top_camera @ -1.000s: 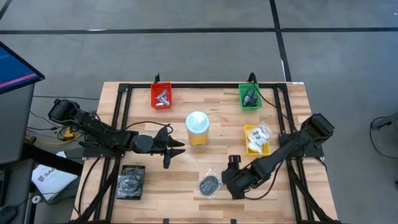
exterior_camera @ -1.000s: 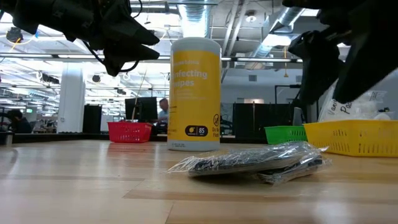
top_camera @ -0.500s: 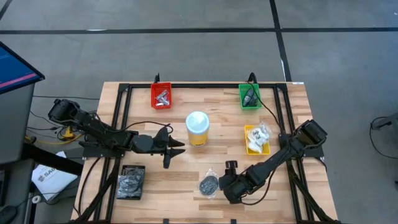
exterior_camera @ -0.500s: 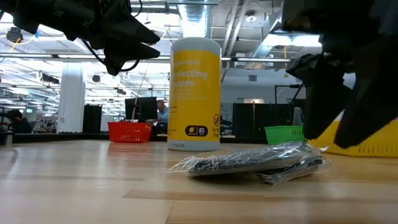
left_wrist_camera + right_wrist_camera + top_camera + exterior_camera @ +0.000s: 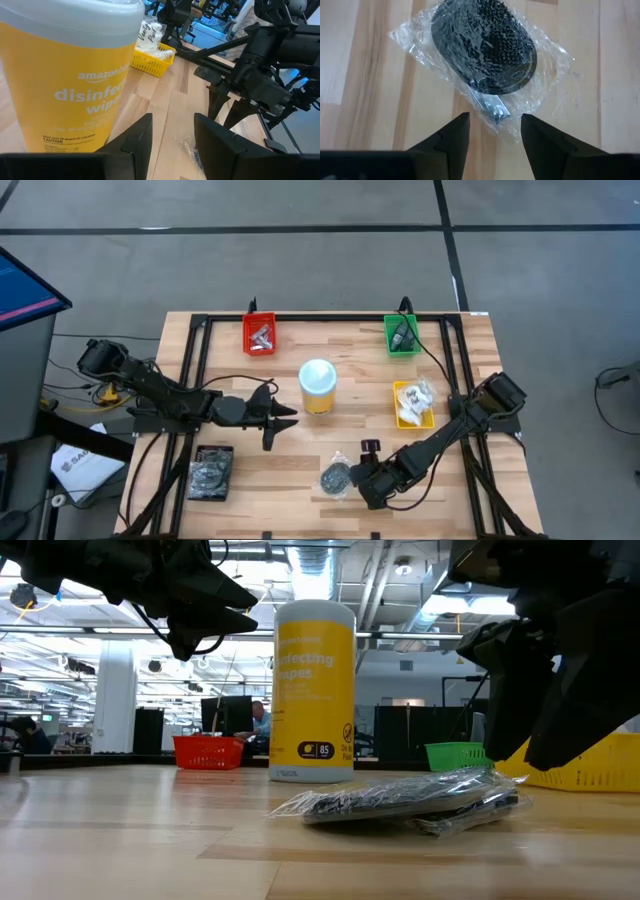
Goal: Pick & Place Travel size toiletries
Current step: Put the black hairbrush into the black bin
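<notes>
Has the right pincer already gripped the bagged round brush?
No, the right pincer stands open over the bagged brush, which lies flat on the table.

the table (image 5: 300, 450) is light wood with a smooth, matt face. beside the yellow tub (image 5: 318, 388), which looks like glossy plastic with a white lid, lies a dark round bundle (image 5: 485, 47) with a rough studded surface, wrapped in a clear, shiny, wrinkled plastic bag (image 5: 547, 70).
</notes>
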Robot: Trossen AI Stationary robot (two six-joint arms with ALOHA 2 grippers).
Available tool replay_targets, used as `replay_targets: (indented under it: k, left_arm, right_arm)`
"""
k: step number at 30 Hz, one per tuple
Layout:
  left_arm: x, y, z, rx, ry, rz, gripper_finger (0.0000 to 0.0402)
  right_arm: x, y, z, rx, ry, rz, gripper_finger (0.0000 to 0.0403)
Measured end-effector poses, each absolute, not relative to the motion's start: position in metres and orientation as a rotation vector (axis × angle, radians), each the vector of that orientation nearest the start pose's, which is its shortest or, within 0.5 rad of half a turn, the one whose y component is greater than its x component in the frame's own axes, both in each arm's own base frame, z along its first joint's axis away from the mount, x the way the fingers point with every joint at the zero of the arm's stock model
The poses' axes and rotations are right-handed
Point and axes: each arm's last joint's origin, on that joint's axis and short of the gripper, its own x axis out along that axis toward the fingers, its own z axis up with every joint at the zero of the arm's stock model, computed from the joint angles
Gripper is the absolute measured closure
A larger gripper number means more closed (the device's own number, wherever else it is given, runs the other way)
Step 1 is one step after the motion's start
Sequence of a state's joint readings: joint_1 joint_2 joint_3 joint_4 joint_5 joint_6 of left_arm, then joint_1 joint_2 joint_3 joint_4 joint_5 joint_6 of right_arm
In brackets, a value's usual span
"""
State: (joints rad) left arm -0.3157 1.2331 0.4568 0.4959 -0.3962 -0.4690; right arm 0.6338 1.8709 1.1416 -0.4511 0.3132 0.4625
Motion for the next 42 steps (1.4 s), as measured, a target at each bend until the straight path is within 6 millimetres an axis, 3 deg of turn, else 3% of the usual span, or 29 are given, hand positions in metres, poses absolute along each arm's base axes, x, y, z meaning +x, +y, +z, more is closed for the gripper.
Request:
replay_targets:
  k: [10, 16, 20, 26, 34, 42]
  left_arm:
    - [0.232, -0.064, 0.198, -0.368, 0.239, 0.139, 0.0266]
    - [0.232, -0.064, 0.198, -0.368, 0.239, 0.139, 0.0266]
    - [0.232, -0.064, 0.198, -0.368, 0.238, 0.139, 0.0266]
    - [0.232, -0.064, 0.198, -0.368, 0.239, 0.139, 0.0266]
    - [0.232, -0.064, 0.198, -0.368, 0.238, 0.139, 0.0266]
    - [0.232, -0.064, 0.198, -0.368, 0.239, 0.139, 0.0266]
  right_arm:
    - [0.298, 0.201, 0.13, -0.133, 1.118, 0.015, 0.0236]
    - [0.302, 0.201, 0.137, -0.106, 1.076, 0.017, 0.0247]
    - [0.304, 0.199, 0.135, -0.089, 1.088, 0.021, 0.0286]
    - [0.305, 0.197, 0.135, -0.087, 1.092, 0.016, 0.0392]
    - [0.306, 0.195, 0.135, -0.098, 1.094, 0.021, 0.04]
    - [0.301, 0.192, 0.149, -0.104, 1.091, 0.023, 0.0403]
